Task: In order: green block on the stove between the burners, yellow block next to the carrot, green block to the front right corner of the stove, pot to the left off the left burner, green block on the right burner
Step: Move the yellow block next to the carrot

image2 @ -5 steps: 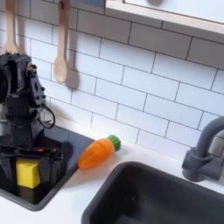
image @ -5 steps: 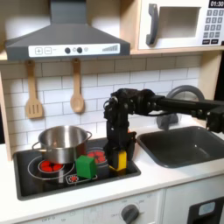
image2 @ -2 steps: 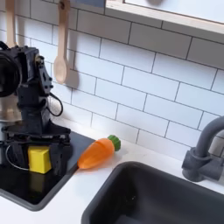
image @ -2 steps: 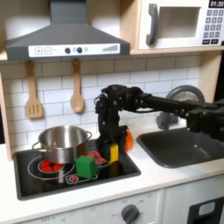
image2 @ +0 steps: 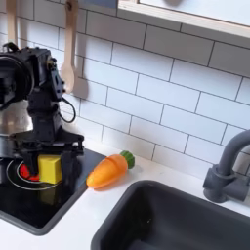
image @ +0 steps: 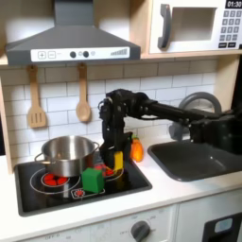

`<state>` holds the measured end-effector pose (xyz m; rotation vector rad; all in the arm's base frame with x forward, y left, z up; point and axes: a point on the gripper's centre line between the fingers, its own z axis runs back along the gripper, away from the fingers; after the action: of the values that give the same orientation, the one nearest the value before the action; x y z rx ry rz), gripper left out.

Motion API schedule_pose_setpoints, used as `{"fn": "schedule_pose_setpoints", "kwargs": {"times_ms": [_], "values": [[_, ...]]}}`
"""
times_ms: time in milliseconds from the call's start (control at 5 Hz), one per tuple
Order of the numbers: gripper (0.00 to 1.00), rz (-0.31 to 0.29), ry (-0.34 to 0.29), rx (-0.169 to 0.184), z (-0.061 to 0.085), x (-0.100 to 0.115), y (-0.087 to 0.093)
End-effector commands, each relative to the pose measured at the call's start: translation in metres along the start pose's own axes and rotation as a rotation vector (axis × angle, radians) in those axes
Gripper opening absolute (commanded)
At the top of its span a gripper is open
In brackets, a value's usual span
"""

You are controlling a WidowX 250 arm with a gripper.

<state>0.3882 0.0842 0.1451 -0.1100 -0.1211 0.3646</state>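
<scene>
Black stove (image2: 39,210): my gripper (image2: 50,168) clamps yellow block (image2: 51,167); carrot (image2: 108,170) lies at three o'clock, near.

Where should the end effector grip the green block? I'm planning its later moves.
Grip the green block from straight above, across two opposite flat side faces. It sits upright on the stove, its top clear; the pot stands close behind, so low approaches look crowded.

Stove's front right corner lies bare; pot (image: 64,153) and green block (image: 92,179) crowd its left.
</scene>
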Motion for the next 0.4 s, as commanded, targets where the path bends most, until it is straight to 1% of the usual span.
{"fn": "schedule_pose_setpoints", "kwargs": {"times_ms": [0,200], "values": [[0.00,-0.005,-0.004,-0.011,-0.0012,0.0095,-0.0083],[0.00,0.001,0.004,-0.016,-0.0024,0.0072,-0.0086]]}}
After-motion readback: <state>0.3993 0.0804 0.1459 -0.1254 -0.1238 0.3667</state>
